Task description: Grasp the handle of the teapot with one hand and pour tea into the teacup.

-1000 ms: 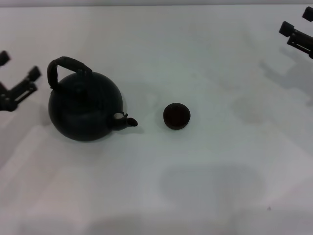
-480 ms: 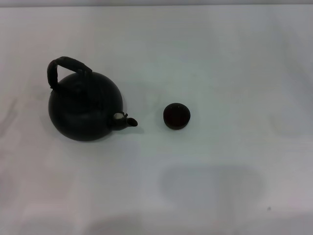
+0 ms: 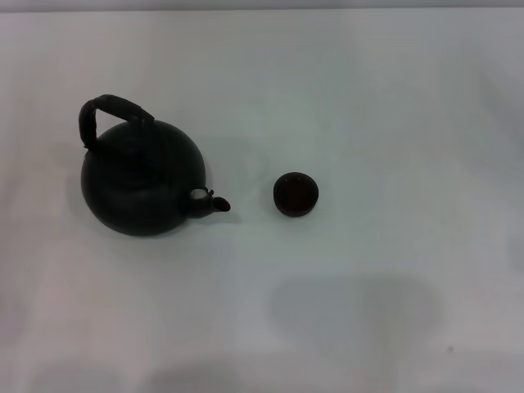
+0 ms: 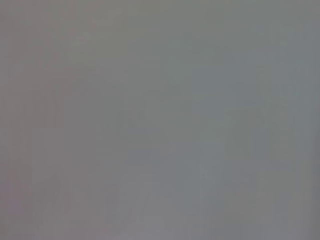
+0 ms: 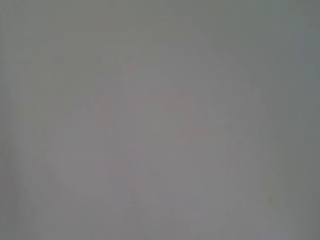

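Note:
In the head view the matte-black teapot [image 3: 143, 178] stands upright on the white table at the left. Its spout [image 3: 214, 203] points right, toward the teacup. Its arched, rough-wrapped handle [image 3: 112, 112] rises over its far side. The tiny dark teacup [image 3: 295, 194] stands upright a short way to the right of the spout, apart from it. Neither gripper shows in any view. Both wrist views show only a plain grey surface.
The white table [image 3: 368, 106] stretches all around the two objects. A faint grey shadow [image 3: 352, 311] lies on it near the front, right of centre.
One second ago both grippers showed at the left and right edges of the head view; both have since left the view. The teapot and the teacup have not moved.

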`<state>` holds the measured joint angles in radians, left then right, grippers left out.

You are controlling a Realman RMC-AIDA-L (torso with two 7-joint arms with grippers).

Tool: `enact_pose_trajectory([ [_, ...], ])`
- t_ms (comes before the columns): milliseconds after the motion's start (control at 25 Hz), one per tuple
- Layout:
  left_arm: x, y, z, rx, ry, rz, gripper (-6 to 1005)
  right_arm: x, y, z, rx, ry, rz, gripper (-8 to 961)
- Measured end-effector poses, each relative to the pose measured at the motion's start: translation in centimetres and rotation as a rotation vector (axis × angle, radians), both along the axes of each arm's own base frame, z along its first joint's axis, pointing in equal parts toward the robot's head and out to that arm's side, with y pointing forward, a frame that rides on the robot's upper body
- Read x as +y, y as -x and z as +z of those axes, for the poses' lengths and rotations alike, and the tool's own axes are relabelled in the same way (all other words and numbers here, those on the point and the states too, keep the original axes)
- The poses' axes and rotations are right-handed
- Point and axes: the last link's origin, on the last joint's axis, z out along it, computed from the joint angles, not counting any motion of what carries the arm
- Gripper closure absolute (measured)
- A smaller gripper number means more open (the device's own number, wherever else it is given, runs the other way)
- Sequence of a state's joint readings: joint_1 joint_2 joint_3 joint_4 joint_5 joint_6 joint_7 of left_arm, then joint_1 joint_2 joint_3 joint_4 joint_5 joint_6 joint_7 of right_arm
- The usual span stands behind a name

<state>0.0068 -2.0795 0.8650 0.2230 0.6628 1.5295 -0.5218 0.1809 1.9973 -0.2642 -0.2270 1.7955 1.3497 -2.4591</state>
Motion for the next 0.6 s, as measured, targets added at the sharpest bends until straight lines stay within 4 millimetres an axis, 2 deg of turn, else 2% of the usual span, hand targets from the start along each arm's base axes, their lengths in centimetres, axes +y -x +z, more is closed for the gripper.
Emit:
enact_pose_trajectory([
  [200,-0.2,-0.2,-1.1,-0.016,-0.020,0.017,146,-1.3,-0.3,-0.4,-0.009,-0.044,-0.020,96],
  [600,-1.0,-0.4,-2.3,-0.029,-0.027,0.037,147,-2.2,-0.8,-0.6,-0.018,-0.037,-0.040,96],
])
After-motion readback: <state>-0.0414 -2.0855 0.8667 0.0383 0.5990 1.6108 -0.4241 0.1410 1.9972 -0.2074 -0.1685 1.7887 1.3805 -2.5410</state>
